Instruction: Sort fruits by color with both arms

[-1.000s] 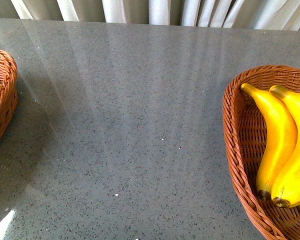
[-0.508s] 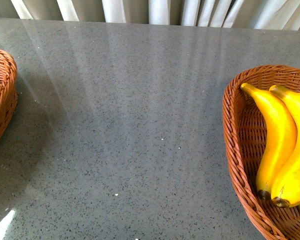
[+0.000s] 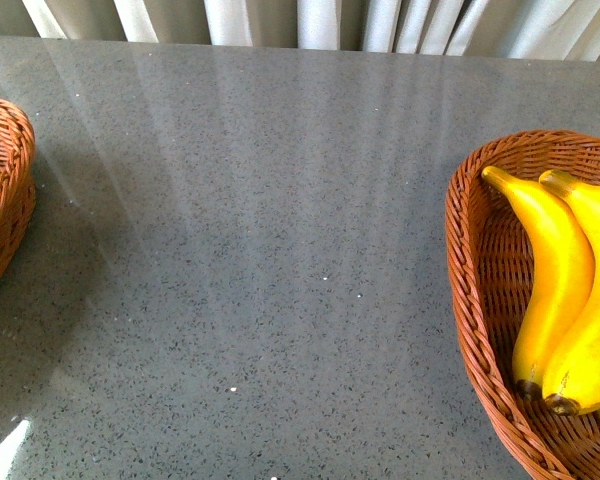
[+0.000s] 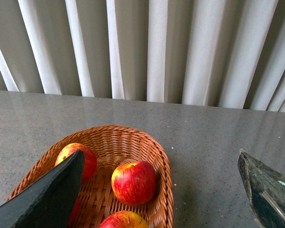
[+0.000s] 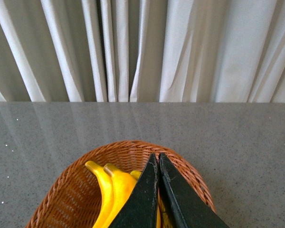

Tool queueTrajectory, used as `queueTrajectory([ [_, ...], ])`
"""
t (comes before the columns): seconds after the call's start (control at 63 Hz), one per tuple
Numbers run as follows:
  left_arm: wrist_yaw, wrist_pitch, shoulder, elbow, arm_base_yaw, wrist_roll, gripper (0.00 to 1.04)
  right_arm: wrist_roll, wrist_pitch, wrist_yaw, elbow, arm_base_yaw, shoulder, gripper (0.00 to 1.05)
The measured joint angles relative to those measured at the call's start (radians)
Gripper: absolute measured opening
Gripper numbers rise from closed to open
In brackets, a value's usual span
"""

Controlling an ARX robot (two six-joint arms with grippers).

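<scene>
Four red apples lie in a woven basket (image 4: 154, 149) in the left wrist view: one in the middle (image 4: 133, 182), two partly behind a finger (image 4: 83, 156), one at the picture's edge (image 4: 123, 221). My left gripper (image 4: 160, 153) hangs above that basket, open, with nothing between its fingers. Yellow bananas (image 3: 555, 280) lie side by side in the right basket (image 3: 468, 260). My right gripper (image 5: 156, 155) is shut and empty over those bananas (image 5: 104, 187). Neither arm shows in the front view.
The left basket (image 3: 10, 190) sits at the table's left edge, with a sliver of red inside. Grey speckled tabletop (image 3: 270, 250) stretches between the two baskets. White curtains (image 3: 280, 20) hang behind the table's far edge.
</scene>
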Motion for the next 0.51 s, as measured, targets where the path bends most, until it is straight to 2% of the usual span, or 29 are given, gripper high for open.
queueTrajectory([
  [0.206,0.000,0.000,0.000,0.000,0.000,0.000,0.96,0.000,-0.053,0.000,0.000,0.000,-0.051,0.02],
  [0.317,0.000,0.000,0.000,0.000,0.000,0.000,0.96,0.000,-0.212,0.000,0.000,0.000,-0.188,0.02],
  [0.508,0.000,0.000,0.000,0.000,0.000,0.000,0.96,0.000,-0.221,0.000,0.000,0.000,-0.215,0.02],
])
